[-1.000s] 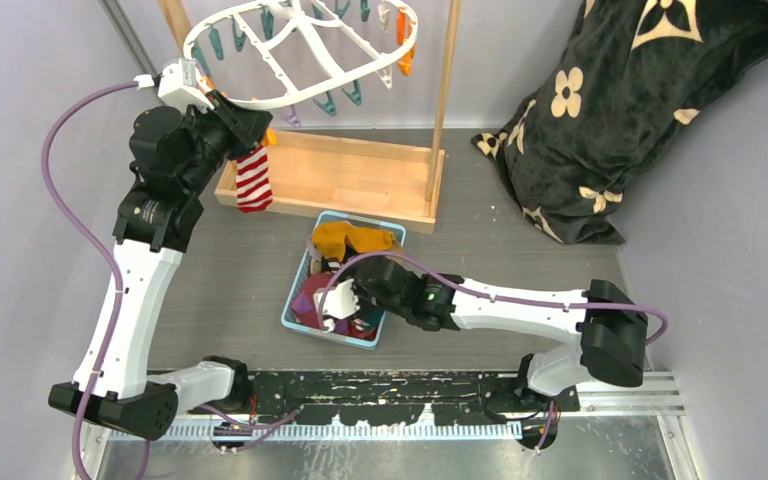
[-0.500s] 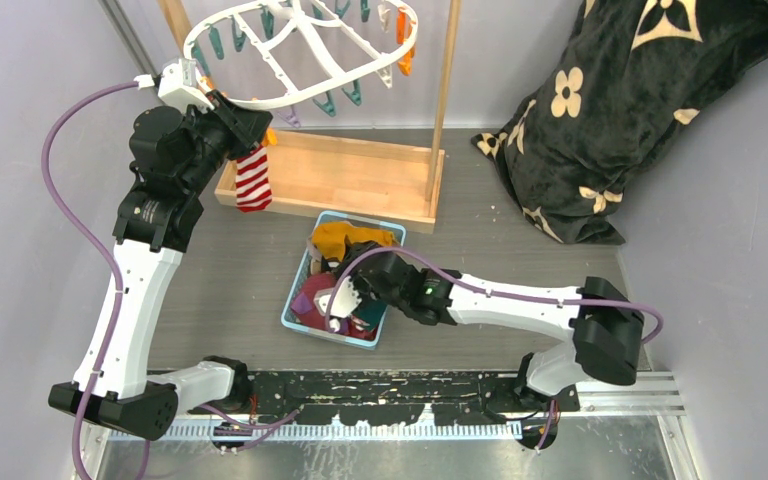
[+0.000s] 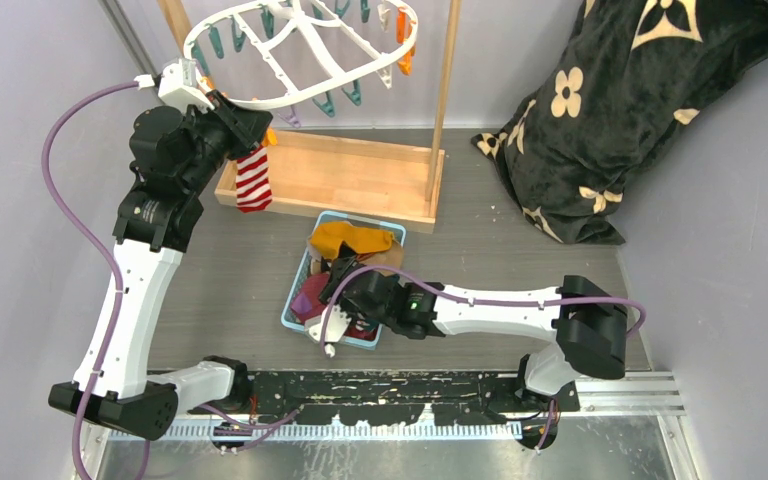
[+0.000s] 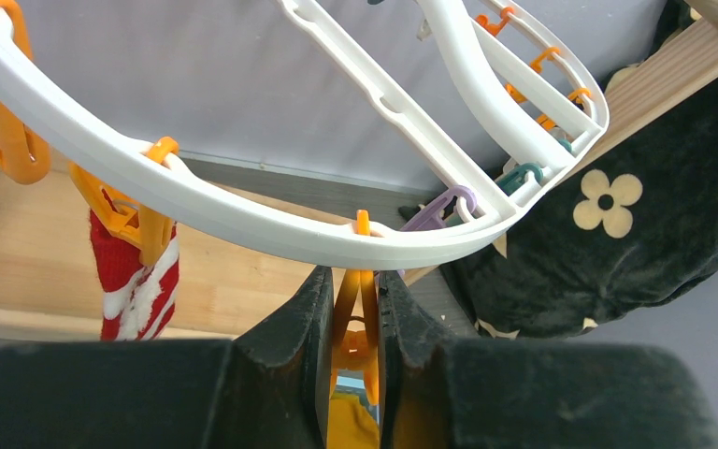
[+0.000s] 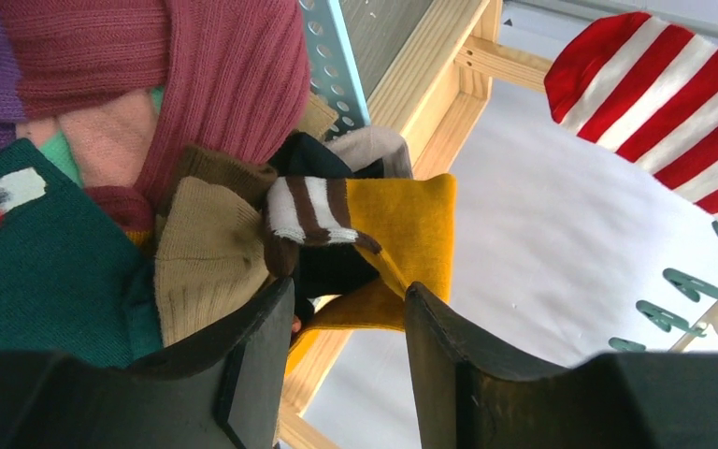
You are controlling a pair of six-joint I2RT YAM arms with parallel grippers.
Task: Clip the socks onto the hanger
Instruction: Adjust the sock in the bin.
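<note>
The white oval hanger (image 3: 260,101) hangs from the wooden stand, with orange and teal clips round its rim. A red-white striped sock (image 3: 254,178) hangs from an orange clip at its near left; it also shows in the left wrist view (image 4: 136,281). My left gripper (image 3: 248,124) sits just under the rim (image 4: 243,217), shut on an orange clip (image 4: 355,323). My right gripper (image 3: 345,283) is open low in the basket of socks. In the right wrist view its jaws (image 5: 348,313) stand apart around the edge of a mustard sock (image 5: 407,220), beside tan, maroon and teal socks.
The light blue basket (image 3: 293,312) sits in front of the wooden stand base (image 3: 360,172). A stand post (image 3: 444,90) rises at right. A large black flower-patterned blanket (image 3: 620,110) is heaped at the back right. Grey walls close in on both sides.
My right wrist has swung left and nearer over the basket, turning the gripper towards the stand. The left arm and the striped sock have not moved.
</note>
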